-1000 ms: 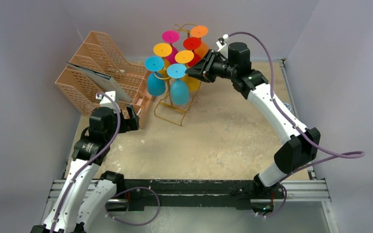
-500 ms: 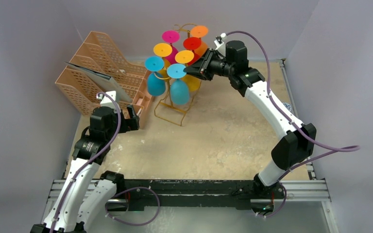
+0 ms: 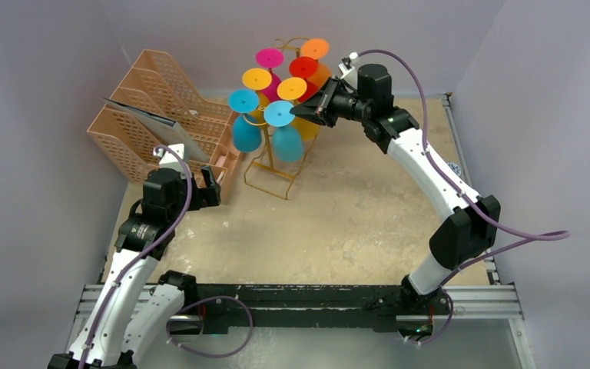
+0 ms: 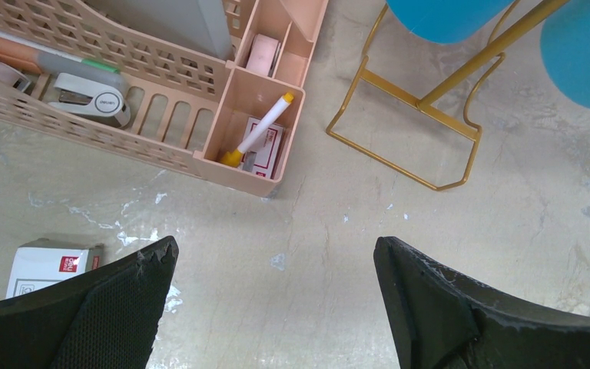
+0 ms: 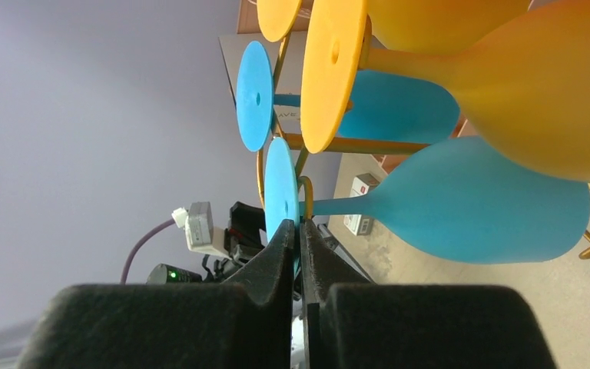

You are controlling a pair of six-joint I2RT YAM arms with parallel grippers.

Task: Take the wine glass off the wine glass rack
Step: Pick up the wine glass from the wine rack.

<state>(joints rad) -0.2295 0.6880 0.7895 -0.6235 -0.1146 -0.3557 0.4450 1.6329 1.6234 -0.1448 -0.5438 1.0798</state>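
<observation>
The gold wire wine glass rack (image 3: 270, 178) stands at the back of the table, with several coloured glasses hanging upside down from its hooks. My right gripper (image 3: 301, 110) is shut on the rim of the foot of the nearest blue wine glass (image 3: 285, 142). In the right wrist view the thin blue foot (image 5: 280, 188) sits edge-on between my closed fingertips (image 5: 297, 229), its stem still in a gold hook. The bowl (image 5: 476, 201) hangs to the right. My left gripper (image 4: 275, 265) is open and empty, well above the table, left of the rack's base (image 4: 411, 123).
A peach lattice file organizer (image 3: 161, 115) stands left of the rack, holding a stapler (image 4: 92, 92), a marker (image 4: 260, 131) and papers. A small white box (image 4: 42, 265) lies by my left finger. Yellow, orange, red, pink and another blue glass (image 3: 246, 131) hang around the gripped one.
My right gripper has closed on the blue glass's foot. The glass's bowl has swung a little. The left arm has not moved.
</observation>
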